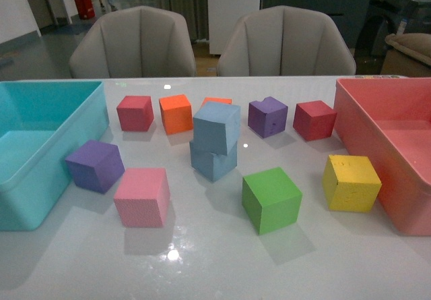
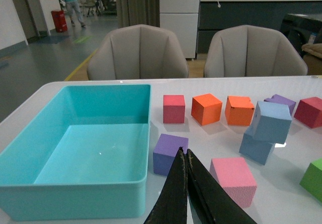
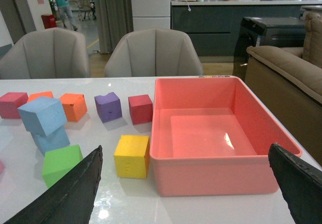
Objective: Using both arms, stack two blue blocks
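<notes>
One blue block sits on top of the other blue block in the middle of the white table, turned askew on it. The left wrist view shows the same pair, upper block over lower block, and so does the right wrist view, upper over lower. Neither arm shows in the front view. My left gripper is shut with nothing in it, back from the blocks near the purple cube. Well to the right of the stack, my right gripper is open wide and empty, facing the pink bin.
A teal bin stands at the left and a pink bin at the right. Around the stack lie red, orange, purple, pink, green, yellow, dark red and purple cubes.
</notes>
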Controlling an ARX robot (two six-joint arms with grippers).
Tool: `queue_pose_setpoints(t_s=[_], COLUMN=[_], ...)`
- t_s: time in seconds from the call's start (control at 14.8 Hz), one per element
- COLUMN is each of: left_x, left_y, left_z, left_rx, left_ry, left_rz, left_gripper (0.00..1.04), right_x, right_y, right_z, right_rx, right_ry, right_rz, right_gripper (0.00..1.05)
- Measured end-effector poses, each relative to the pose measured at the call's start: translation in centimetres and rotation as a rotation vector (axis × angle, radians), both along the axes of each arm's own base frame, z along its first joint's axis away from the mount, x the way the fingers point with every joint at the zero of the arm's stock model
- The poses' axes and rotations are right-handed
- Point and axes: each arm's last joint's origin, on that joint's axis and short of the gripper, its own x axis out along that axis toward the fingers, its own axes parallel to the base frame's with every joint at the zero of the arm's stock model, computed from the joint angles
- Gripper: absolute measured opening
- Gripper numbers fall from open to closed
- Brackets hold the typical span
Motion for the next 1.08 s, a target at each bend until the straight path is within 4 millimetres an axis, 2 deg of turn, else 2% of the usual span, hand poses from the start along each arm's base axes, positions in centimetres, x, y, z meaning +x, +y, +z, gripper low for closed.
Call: queue_pose_setpoints(t_s=[0.27, 1.08], left_x=[-0.9, -3.2], left_y=[0.0, 0.0], left_z=[-1.0, -1.4], left_rx=[0.0, 0.0], left_ry=[-0.002, 0.005], left_rz=[0.001, 0.001], left_gripper=[0.02, 0.02], right_x=[0.0, 0.0], right_y=[0.0, 0.0], right_z=[0.0, 0.0], right_rx=[0.0, 0.0], right_ry=[0.0, -0.001], right_rz=[0.0, 0.0], right_gripper=[0.98, 0.98])
